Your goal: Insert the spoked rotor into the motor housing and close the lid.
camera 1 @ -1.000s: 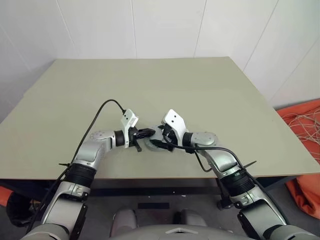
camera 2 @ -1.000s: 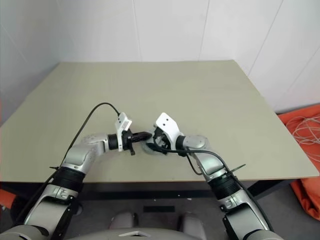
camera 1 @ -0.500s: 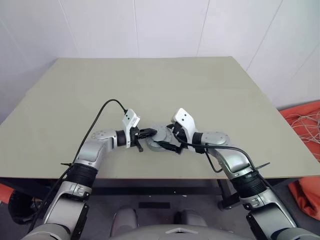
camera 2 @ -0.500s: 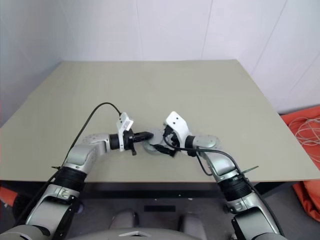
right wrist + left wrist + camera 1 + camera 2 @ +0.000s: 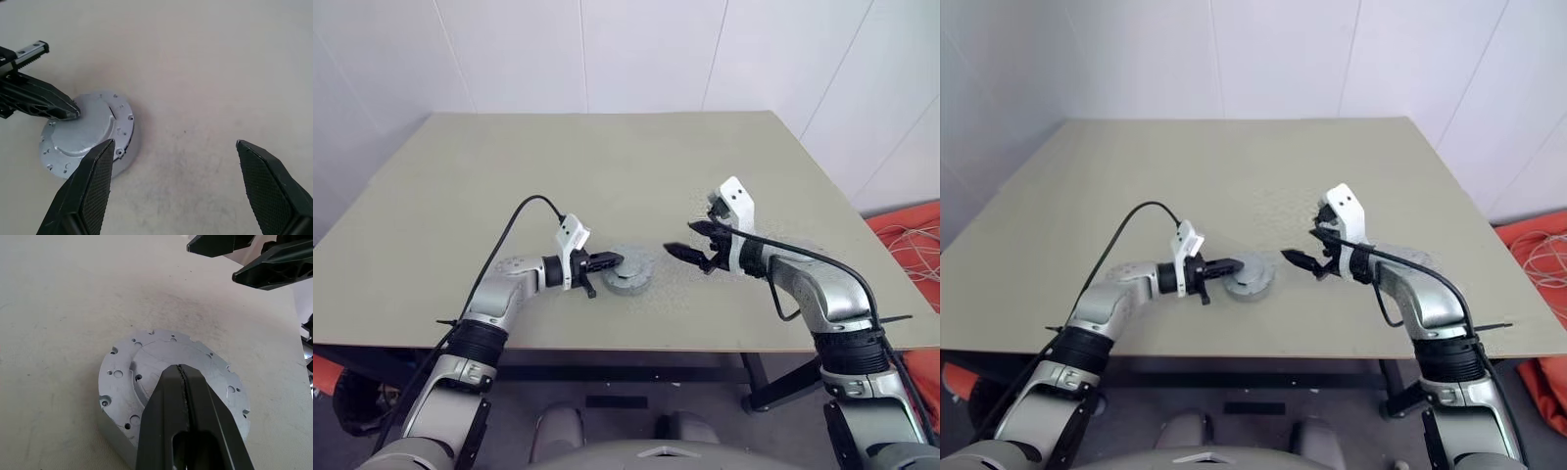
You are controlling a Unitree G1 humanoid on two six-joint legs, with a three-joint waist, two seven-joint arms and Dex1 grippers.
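On the surface [image 5: 460, 196], the left end effector [image 5: 615, 259], pinched shut, presses the lid [image 5: 631, 270] closed; the right end effector [image 5: 693, 240] hangs wide, empty.

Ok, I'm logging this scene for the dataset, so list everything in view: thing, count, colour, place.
motor housing: one, silver-grey, near the table's front edge, its lid shut on top.
table: one, beige-green, filling the middle.
walls: white, behind the table.
orange cloth with pale cords: one heap, on the floor to the right.
left gripper: black fingers shut, tips on the lid.
right gripper: black fingers open, held above the table right of the housing.
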